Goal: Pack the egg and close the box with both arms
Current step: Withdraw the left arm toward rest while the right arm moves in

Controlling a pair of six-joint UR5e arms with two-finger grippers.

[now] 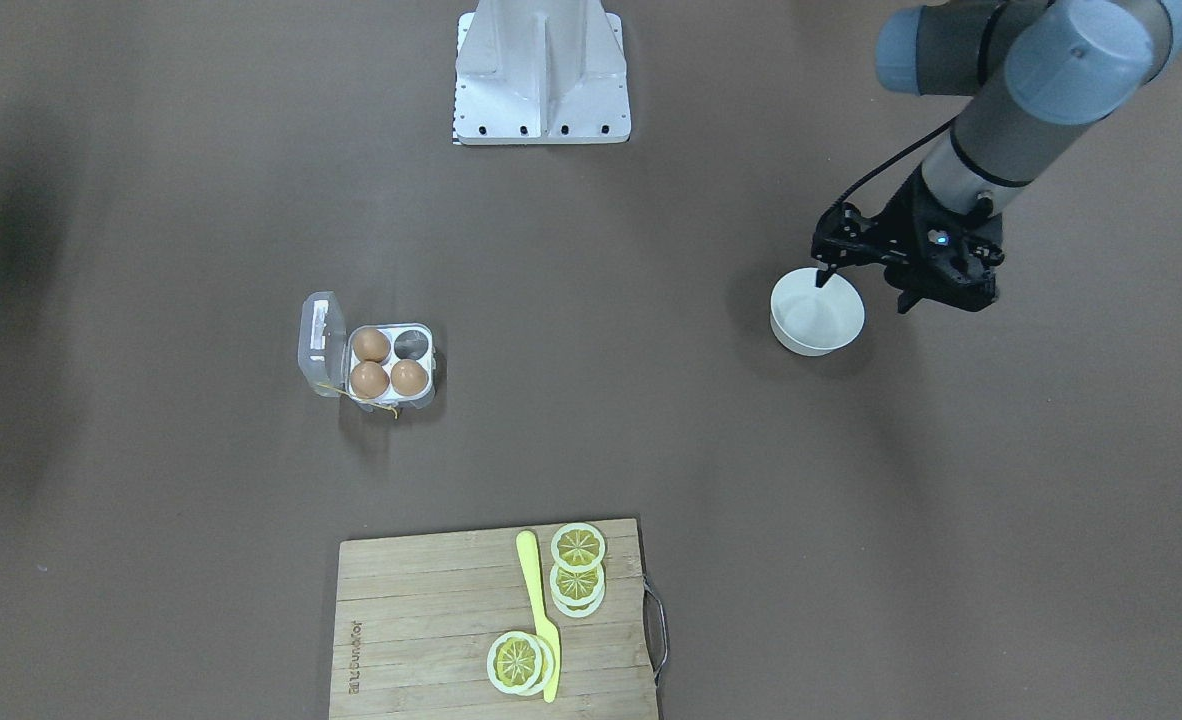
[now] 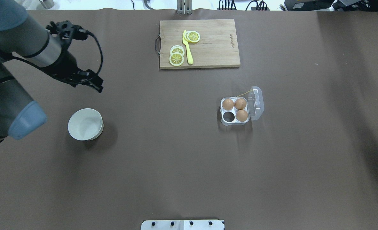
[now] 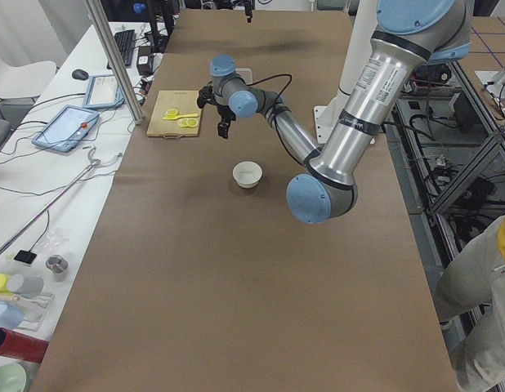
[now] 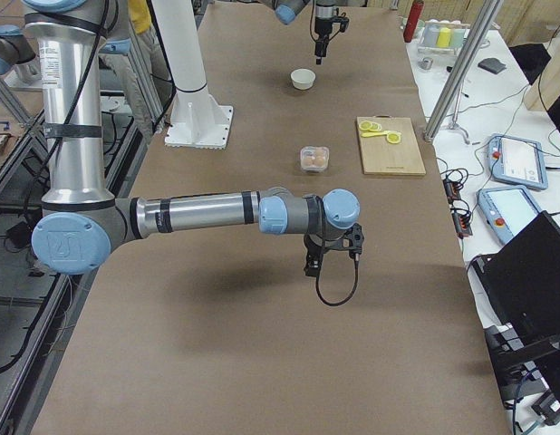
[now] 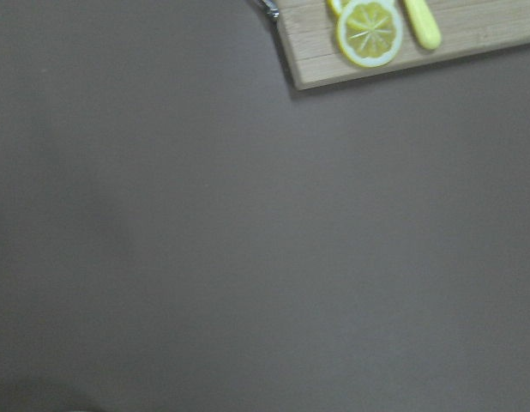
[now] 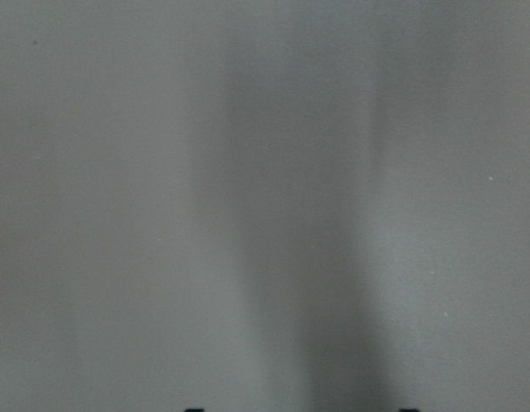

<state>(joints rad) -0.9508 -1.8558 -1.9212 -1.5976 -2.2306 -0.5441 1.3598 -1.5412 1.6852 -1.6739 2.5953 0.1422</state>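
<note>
The box [image 1: 433,352] lies open mid-table, its clear lid [image 1: 319,342] folded out flat. Three brown eggs [image 1: 369,380] fill three cells and one cell [image 1: 411,343] is empty. The overhead view also shows the box [image 2: 223,112]. I see no loose egg. My left gripper [image 1: 866,290] hangs open and empty above the far rim of the white bowl [image 1: 817,312], far from the box. My right gripper [image 4: 313,265] hovers low over bare table beyond the box. It is open.
The bowl [image 2: 85,124] looks empty. A wooden cutting board [image 1: 431,610] carries lemon slices [image 1: 578,547] and a yellow knife [image 1: 536,600]. The white metal stand [image 1: 541,90] is at the robot's edge. A white desk runs along one long side of the table.
</note>
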